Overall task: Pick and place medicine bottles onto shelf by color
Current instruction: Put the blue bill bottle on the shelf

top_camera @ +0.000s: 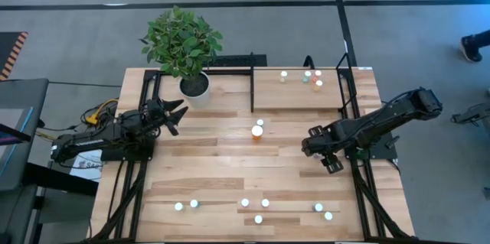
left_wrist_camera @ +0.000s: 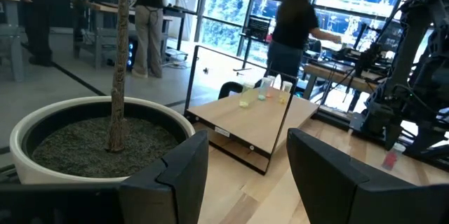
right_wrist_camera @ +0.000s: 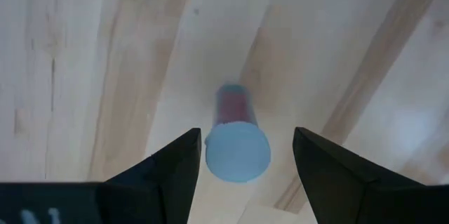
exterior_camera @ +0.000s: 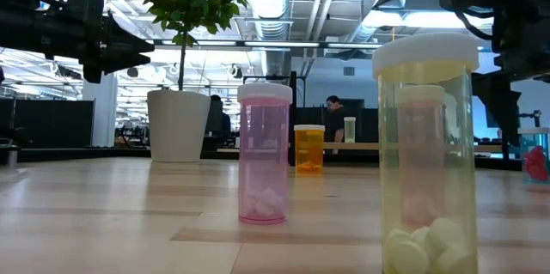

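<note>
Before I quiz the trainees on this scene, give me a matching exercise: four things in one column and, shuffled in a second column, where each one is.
Things:
1. potted plant
2. shelf
3. large orange bottle
4. blue bottle with red contents

Places:
A. mid-table, a smaller bottle right beside it
B. under the right tool, between its open fingers
C. far right corner, four small bottles on it
D. far left, just ahead of the left tool

Pairs: 1-D, 2-C, 3-A, 4-B
</note>
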Available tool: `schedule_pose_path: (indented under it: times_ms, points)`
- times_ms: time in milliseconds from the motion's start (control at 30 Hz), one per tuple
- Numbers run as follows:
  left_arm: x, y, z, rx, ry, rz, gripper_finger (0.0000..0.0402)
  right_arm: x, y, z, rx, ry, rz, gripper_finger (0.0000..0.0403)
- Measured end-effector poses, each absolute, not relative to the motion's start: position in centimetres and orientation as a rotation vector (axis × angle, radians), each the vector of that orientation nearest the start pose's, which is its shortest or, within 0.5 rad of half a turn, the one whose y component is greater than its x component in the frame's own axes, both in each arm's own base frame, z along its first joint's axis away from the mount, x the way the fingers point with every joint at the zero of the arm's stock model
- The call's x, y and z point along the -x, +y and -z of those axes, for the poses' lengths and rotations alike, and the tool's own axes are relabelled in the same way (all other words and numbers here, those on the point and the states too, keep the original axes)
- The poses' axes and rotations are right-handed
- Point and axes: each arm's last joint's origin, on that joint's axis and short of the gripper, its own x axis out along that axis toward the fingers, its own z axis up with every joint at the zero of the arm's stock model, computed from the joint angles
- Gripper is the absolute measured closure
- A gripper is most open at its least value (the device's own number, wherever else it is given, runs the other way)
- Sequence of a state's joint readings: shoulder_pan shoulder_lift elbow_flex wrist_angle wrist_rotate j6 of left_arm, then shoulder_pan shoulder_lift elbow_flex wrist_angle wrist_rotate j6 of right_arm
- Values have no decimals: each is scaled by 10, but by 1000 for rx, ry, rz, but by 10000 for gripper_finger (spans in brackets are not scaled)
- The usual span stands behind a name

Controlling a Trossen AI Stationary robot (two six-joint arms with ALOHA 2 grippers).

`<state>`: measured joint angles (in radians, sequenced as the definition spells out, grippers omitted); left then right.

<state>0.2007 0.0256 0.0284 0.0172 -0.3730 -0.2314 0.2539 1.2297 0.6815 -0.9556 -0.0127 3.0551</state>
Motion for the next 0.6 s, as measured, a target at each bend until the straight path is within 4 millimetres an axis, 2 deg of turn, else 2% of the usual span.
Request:
schedule_pose_path:
  times_ms: [267, 600]
  points:
    - [-92, 29, -173, 227, -87, -569, 220, -172, 44, -179, 2449, -396, -2304, 160]
    - [-92, 29, -173, 226, -86, -569, 220, -173, 43, -179, 2453, -388, -2298, 238]
